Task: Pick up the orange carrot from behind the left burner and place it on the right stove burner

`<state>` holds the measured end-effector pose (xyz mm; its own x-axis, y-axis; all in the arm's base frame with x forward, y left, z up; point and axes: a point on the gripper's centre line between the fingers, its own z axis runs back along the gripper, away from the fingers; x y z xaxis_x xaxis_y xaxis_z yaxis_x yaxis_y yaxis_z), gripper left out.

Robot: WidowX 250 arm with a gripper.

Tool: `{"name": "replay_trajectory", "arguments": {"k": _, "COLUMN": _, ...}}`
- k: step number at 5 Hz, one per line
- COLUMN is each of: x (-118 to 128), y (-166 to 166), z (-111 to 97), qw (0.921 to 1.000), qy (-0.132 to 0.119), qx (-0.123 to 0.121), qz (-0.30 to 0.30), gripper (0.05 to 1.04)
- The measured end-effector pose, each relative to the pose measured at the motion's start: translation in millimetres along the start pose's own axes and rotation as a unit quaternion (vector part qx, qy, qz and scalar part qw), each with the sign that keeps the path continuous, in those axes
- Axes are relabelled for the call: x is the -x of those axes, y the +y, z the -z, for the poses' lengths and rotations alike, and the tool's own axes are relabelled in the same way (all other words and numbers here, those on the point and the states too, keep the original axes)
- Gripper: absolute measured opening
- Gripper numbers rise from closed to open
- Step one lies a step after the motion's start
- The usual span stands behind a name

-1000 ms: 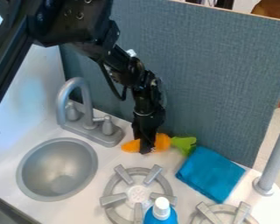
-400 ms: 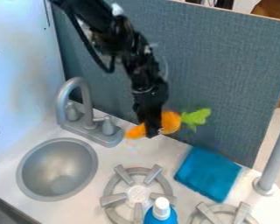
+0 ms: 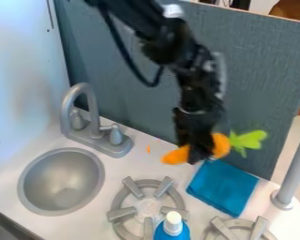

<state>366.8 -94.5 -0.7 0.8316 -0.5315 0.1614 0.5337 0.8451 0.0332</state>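
Orange and green, a toy carrot sits right of the centre of the frame, pinched crosswise near its middle by the fingers of the black gripper. Its blunt orange end points to the left, its leafy top to the right, in front of the grey panel. It appears to be off the white bench, just above the far edge of the folded blue cloth; whether the two touch, one cannot tell.

The step in hand looks like a carry, with the grasp made and the release not yet done. Any next move calls for a firm, even pinch, since the carrot juts out on both sides and could pivot if an end were knocked. Sideways travel needs room between the leaves and the panel; a descent here would meet the cloth, so a slow, level one would suit. Lower in the frame, the burner and the blue bottle with its pale cap call for clearance too.
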Motion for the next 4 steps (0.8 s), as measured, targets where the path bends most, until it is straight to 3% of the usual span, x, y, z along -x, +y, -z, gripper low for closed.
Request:
{"name": "replay_trajectory", "arguments": {"k": 1, "x": -6, "y": -51, "z": -1, "qw": 0.9994, "qy": 0.021, "qx": 0.009, "qz": -0.028, "gripper": 0.489}}
{"name": "replay_trajectory", "arguments": {"k": 2, "x": -10, "y": -79, "z": -1, "qw": 0.9941, "qy": 0.02, "qx": 0.004, "qz": -0.106, "gripper": 0.489}}
{"name": "replay_trajectory", "arguments": {"k": 3, "x": -5, "y": -99, "z": 10, "qw": 0.9795, "qy": -0.001, "qx": 0.019, "qz": -0.2, "gripper": 0.489}}
{"name": "replay_trajectory", "arguments": {"k": 4, "x": 3, "y": -109, "z": 27, "qw": 0.9585, "qy": -0.014, "qx": 0.04, "qz": -0.282, "gripper": 0.489}}
